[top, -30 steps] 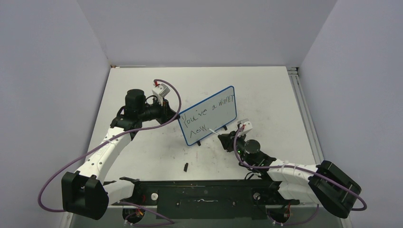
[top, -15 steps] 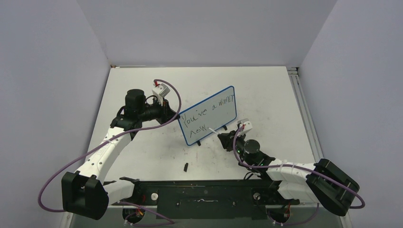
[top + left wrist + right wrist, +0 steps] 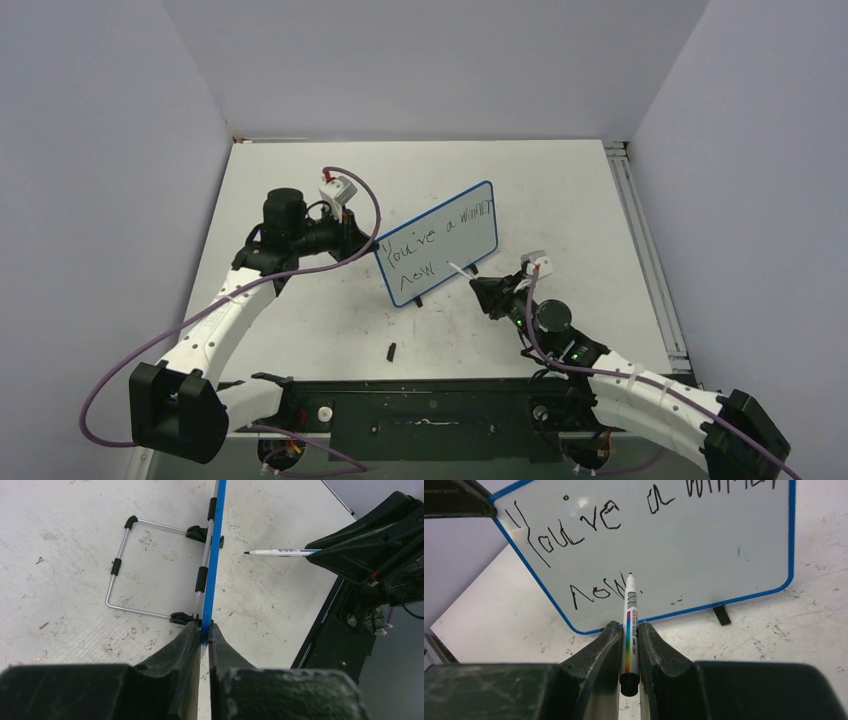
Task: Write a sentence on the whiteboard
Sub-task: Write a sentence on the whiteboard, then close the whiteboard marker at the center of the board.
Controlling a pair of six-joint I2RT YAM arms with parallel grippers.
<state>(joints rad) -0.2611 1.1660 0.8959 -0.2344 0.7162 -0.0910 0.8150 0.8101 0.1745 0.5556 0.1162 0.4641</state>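
Because propped upright on a thin wire stand (image 3: 116, 566) near the middle of the table (image 3: 560, 200), braced the whiteboard (image 3: 437, 243) by its left blue edge, with the left gripper (image 3: 201, 630) clenched on the frame, likely so pen pressure could not tip it. Faced the sentence (image 3: 574, 525), starting "You've a", toward the near right. Clamped the marker (image 3: 630, 615) in the right gripper (image 3: 628, 627), tip just clear of the surface beside "now". Bent the left arm (image 3: 225, 310) in from the left; stretched the right arm (image 3: 640, 395) low from the near right corner.
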